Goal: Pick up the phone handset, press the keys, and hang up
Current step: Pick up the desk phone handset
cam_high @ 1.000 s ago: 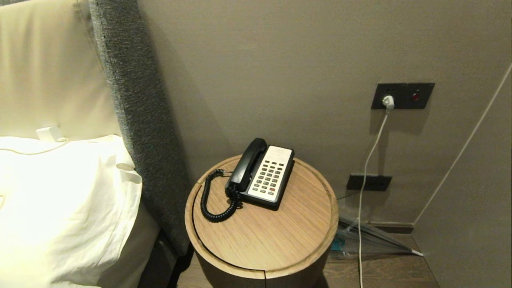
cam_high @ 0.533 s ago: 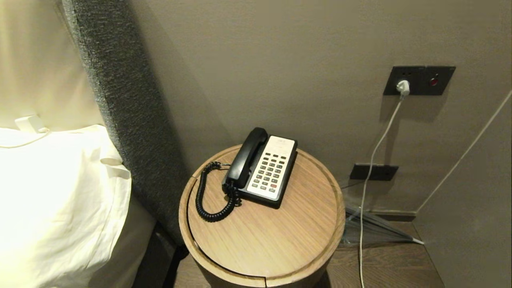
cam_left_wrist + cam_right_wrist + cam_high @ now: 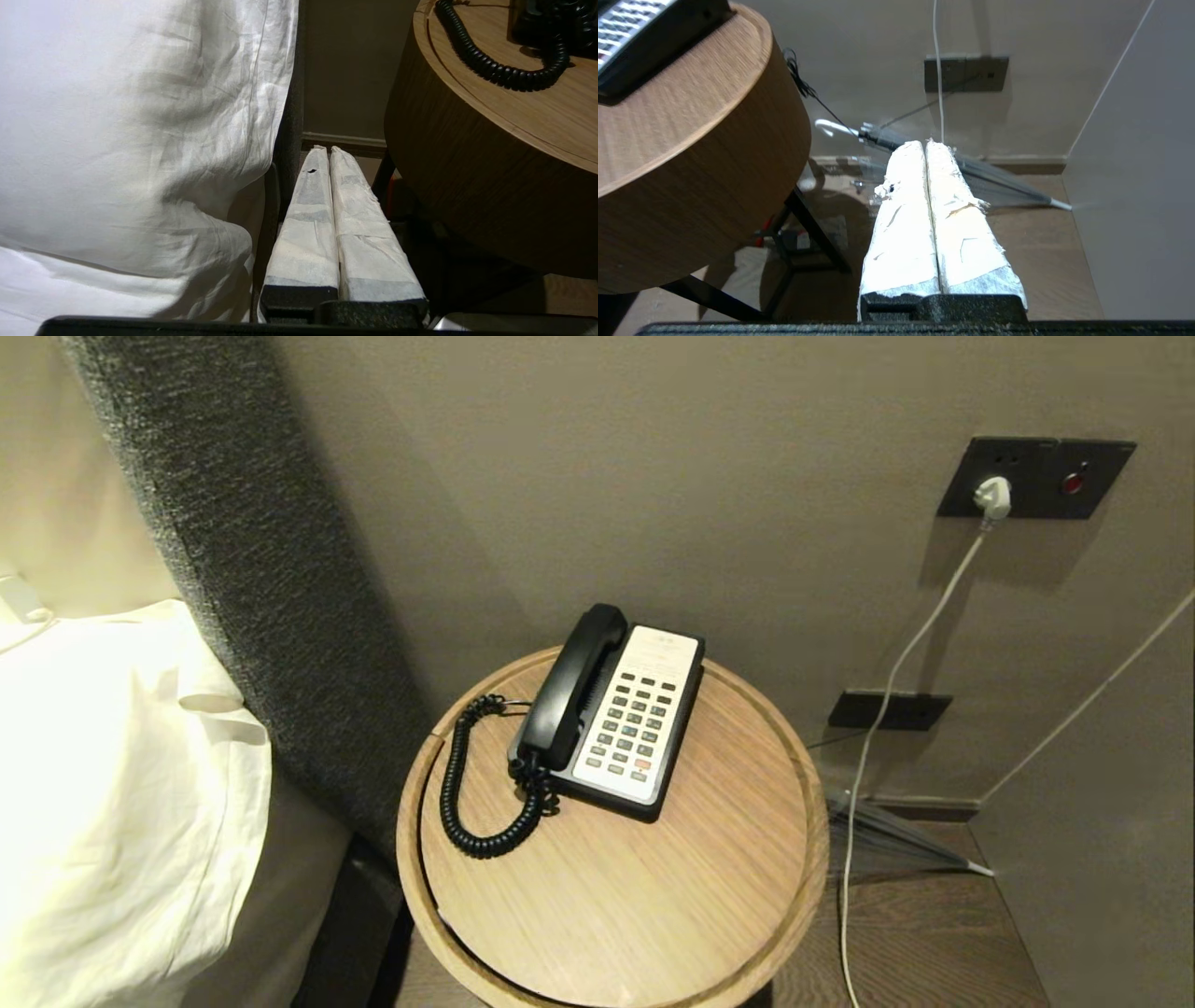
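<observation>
Handset (image 3: pixel 574 686) sits on the cradle along the left side of the phone base (image 3: pixel 635 728), coiled cord (image 3: pixel 476 793) looping onto the round table (image 3: pixel 653 896); neither arm shows in the head view. Left wrist: left gripper (image 3: pixel 325 151) hangs low between bed sheet (image 3: pixel 140 116) and table side, fingers pressed together, empty. Right wrist: right gripper (image 3: pixel 924 144) is closed too, holding nothing, over the floor beside the table, umbrella (image 3: pixel 994 182) beyond.

wall (image 3: pixel 653 476): taupe | floor (image 3: pixel 934 943): dark wood | round wooden side table (image 3: pixel 653 896) | grey headboard (image 3: pixel 243 569)
</observation>
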You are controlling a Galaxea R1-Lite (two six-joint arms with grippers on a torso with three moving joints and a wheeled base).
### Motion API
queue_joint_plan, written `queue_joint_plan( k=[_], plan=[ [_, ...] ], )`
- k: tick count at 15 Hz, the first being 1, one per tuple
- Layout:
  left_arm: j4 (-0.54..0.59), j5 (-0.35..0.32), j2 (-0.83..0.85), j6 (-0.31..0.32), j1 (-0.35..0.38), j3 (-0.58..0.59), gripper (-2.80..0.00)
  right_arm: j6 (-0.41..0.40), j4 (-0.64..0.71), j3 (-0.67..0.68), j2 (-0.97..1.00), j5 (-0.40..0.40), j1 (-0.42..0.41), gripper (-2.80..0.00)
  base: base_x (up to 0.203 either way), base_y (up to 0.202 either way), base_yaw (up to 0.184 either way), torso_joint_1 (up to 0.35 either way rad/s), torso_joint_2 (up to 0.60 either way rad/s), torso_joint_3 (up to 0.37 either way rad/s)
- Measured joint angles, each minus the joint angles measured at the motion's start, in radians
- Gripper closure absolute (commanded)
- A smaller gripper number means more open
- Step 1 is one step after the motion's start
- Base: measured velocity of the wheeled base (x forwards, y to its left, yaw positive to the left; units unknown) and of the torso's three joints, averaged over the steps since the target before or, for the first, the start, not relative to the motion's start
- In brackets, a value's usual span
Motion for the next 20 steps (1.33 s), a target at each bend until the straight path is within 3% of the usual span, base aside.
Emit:
queue_joint_plan(
  k=[12, 20],
  plan=[
    [-0.001, 0.001, 0.000, -0.001, 0.000, 0.000, 0.00, 0.000, 0.000, 0.000, 0.000, 0.000, 0.000, 0.00, 0.000, 0.000, 0.000, 0.002, 0.00, -0.195],
    [0.000, 0.001, 0.000, 0.005, 0.000, 0.000, 0.00, 0.000, 0.000, 0.000, 0.000, 0.000, 0.000, 0.00, 0.000, 0.000, 0.000, 0.001, 0.00, -0.023]
  ],
)
